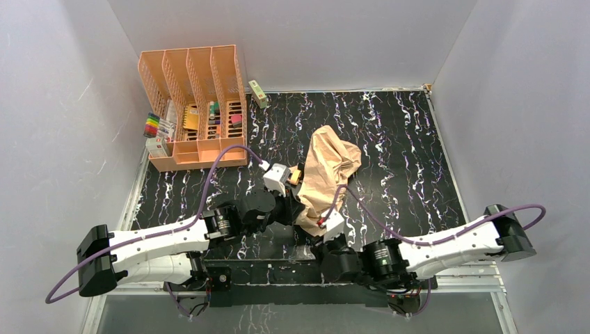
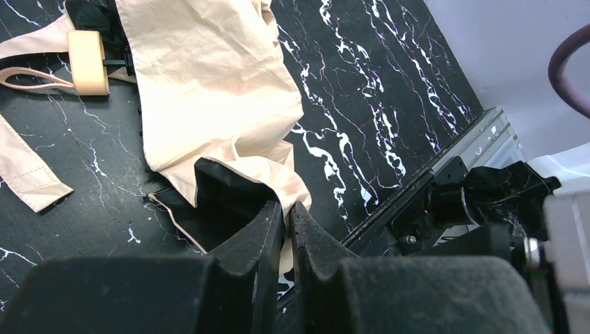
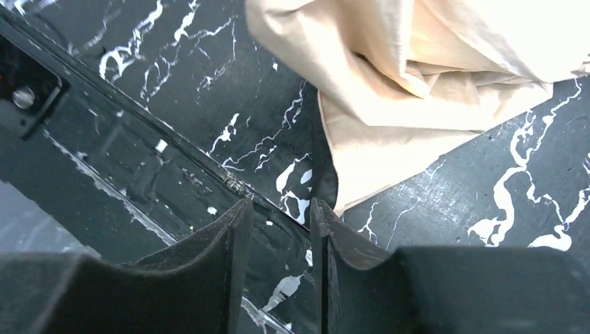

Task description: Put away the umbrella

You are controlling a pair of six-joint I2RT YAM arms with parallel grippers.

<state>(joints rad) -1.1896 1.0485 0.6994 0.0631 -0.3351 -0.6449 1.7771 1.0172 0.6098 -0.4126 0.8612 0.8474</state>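
Observation:
The umbrella lies crumpled and partly open in the middle of the black marbled table, pale peach-tan fabric with a dark inner side. Its tan handle and strap loop show at the top left of the left wrist view. My left gripper is at the umbrella's near end, its jaws almost together with a fold of the fabric pinched between them. My right gripper is open and empty, low over the table's front edge, with the fabric's near corner just beyond its right finger.
A peach-orange slotted desk organizer with stationery stands at the back left. Coloured markers lie beside it, and a small green box sits at the back wall. The table's front metal rail runs under the right gripper. White walls enclose the table.

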